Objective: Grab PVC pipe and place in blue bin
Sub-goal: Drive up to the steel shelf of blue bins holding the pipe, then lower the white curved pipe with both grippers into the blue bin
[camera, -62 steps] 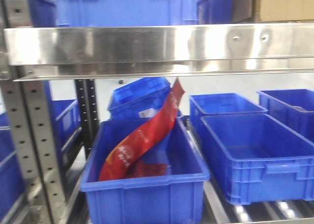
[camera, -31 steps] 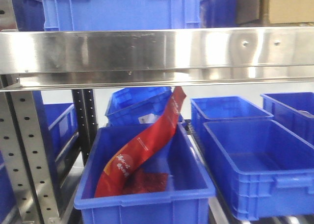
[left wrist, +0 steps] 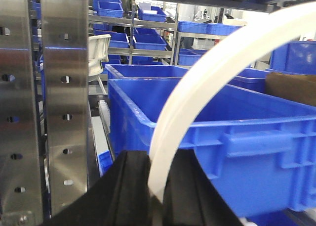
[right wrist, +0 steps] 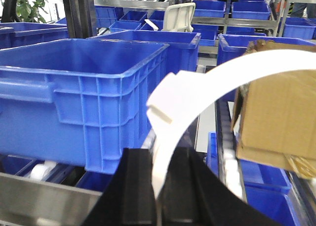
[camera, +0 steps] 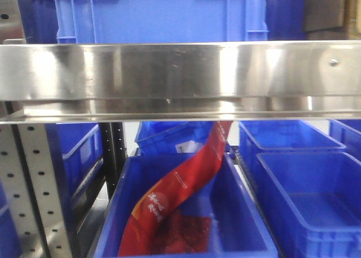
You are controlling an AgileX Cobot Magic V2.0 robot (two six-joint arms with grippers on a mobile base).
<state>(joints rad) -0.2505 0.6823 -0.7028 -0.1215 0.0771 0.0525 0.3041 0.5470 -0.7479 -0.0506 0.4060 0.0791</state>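
- Plainly, the worst risk is the white curved PVC pipe (left wrist: 207, 82) slipping. My left gripper (left wrist: 157, 159) pinches it only at its low end, and the long arc above could lever it out of the black fingers if I swing fast.
- Equally, the arc could catch the near rim of the deep blue plastic bin (left wrist: 222, 117) as I lift it over, since it rises right in front of that bin's wall.
- Left of the bin stands a perforated steel upright (left wrist: 64, 87), and a wide sweep could knock the pipe against it.
- My right gripper (right wrist: 159, 154) is likewise pressed onto white pipe, with a thicker white coupling (right wrist: 168, 100) just above the fingers. I cannot tell whether it is the same piece. If it is, my arms pulling apart could tear it from one grip.
- Right of the bin, a brown cardboard box (right wrist: 276, 112) sits close behind that arc and could snag it.
- Both wrists sit in front of the bin, fingertips below its rim and pointing up. The pipe is in my grip, outside the bin.
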